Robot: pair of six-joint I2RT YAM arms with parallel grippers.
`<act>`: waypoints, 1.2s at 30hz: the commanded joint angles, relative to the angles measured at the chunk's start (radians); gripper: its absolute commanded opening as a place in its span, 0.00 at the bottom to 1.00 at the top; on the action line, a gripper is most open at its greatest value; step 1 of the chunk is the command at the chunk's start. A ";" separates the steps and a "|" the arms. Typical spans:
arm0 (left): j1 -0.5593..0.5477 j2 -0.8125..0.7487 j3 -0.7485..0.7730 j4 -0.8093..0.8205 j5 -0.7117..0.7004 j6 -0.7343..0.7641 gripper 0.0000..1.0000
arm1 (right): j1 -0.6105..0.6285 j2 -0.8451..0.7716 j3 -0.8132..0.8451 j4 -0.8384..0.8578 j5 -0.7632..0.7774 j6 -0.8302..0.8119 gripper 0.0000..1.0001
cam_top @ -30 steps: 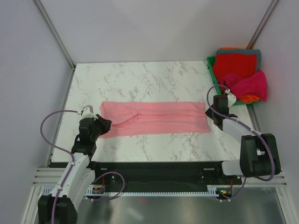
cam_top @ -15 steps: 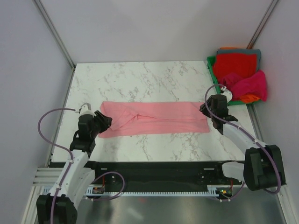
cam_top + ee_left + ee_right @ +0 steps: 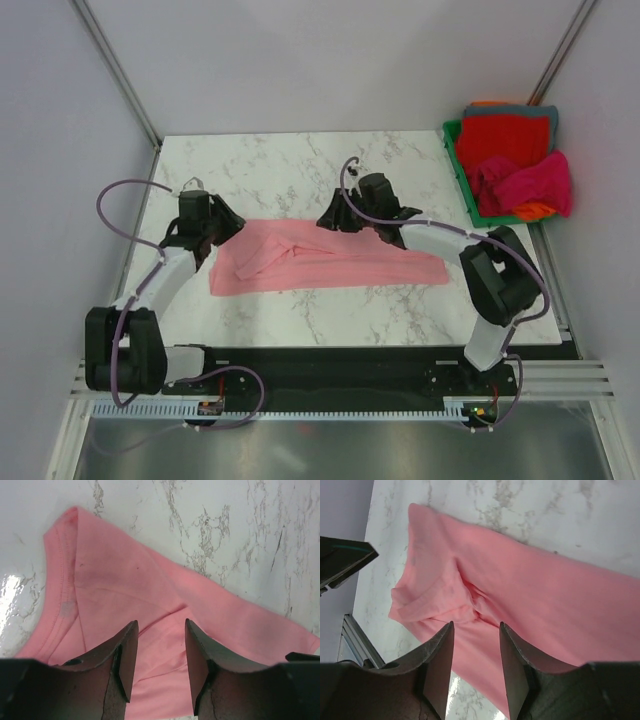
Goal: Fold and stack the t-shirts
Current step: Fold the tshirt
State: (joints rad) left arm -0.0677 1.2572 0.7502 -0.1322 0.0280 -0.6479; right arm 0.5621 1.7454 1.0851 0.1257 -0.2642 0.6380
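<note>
Desk (image 3: 300, 160): pink tee (image 3: 330, 262) lies as a long strip across the middle, nearer front edge. Right arm has left its end & both now sit over its far hem: left jaws twd left edge, right jaws mid-desk. Both spread, empty. Prob. next fold.

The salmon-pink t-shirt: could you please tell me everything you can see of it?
The salmon-pink t-shirt is soft plain cloth, folded into a long band lying flat across the marble table. Its left end is rumpled, with a stitched hem showing. The open left gripper and open right gripper are poised over its left half; neither pinches cloth.
</note>
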 commanded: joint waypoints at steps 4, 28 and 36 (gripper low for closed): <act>0.006 0.203 0.149 -0.009 0.049 -0.068 0.50 | 0.081 0.233 0.280 -0.001 -0.164 -0.058 0.49; 0.025 0.604 0.399 -0.227 0.000 -0.091 0.46 | 0.111 0.549 0.526 -0.035 -0.426 -0.090 0.22; 0.026 0.613 0.403 -0.230 -0.011 -0.075 0.46 | 0.113 0.456 0.374 -0.021 -0.440 -0.093 0.07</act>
State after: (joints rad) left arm -0.0475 1.8393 1.1336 -0.3134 0.0700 -0.7288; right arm 0.6685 2.2787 1.5059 0.0822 -0.6701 0.5667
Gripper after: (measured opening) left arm 0.462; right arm 0.069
